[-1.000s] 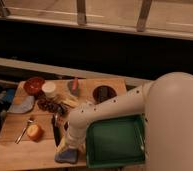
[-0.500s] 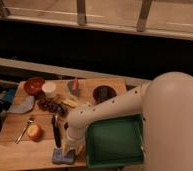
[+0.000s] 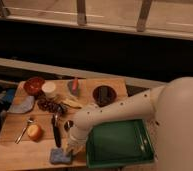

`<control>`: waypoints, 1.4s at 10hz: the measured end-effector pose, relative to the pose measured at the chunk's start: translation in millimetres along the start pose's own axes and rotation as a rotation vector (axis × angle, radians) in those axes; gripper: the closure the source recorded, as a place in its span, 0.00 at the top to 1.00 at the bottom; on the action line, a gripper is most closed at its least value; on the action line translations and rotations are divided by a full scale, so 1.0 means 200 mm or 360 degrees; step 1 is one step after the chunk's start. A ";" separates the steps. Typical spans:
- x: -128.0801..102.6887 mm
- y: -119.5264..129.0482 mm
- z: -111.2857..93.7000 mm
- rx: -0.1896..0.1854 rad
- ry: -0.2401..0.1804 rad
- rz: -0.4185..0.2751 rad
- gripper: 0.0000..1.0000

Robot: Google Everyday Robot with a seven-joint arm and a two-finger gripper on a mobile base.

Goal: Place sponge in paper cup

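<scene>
**Fig.: grasp step.** My gripper sits low at the near edge of the table. Its jaws are closed, by the look of it pinching the right end of the blue sponge. The sponge lies flat on the wood, just left of the green tray. The paper cup stands upright at far left beside the reddish-brown bowl, well apart from the sponge. Next, in my judgement: lift w/o losing grip, carry over the clutter betw., centre above cup rim, release.
</scene>
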 end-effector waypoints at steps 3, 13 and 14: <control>-0.03 0.14 -0.26 0.0000 -0.0179 -0.0093 0.00; -0.71 0.25 -1.00 0.0027 -0.0572 -0.0200 0.00; -0.76 0.25 -1.05 0.0023 -0.0581 -0.0188 0.00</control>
